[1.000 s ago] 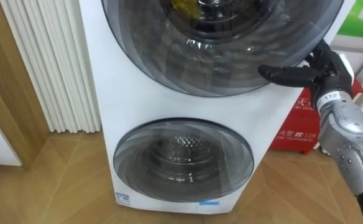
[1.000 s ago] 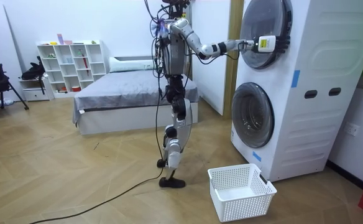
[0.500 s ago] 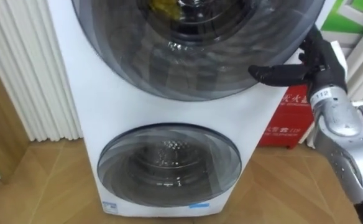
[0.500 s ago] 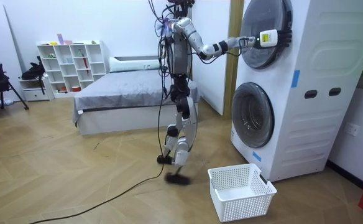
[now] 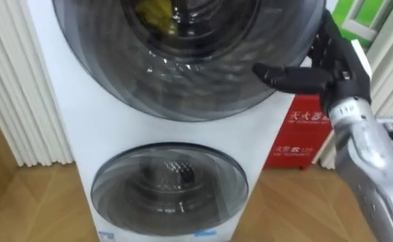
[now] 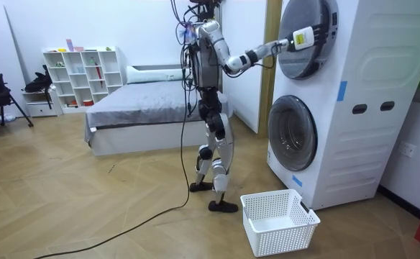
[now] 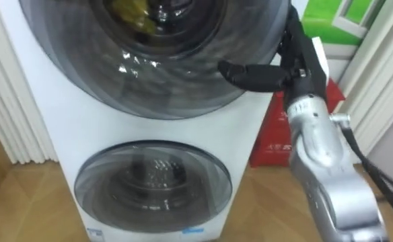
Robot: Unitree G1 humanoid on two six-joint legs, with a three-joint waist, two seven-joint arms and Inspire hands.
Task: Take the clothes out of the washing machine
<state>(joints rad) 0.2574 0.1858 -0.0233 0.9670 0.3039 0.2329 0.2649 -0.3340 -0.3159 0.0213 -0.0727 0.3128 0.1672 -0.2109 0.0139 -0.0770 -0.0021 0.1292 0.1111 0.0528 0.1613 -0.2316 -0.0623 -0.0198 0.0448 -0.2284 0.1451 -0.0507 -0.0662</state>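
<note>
Progress: early | right hand (image 5: 338, 67) open against upper door (image 5: 183, 81) rim | door ajar, yellow clothes (image 5: 153, 13) inside, basket (image 6: 296, 230) empty

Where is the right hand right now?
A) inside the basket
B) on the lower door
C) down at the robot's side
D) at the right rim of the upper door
D: the right hand is raised against the right rim of the upper door, well above the lower door, while the basket stands on the floor far below it.
</note>
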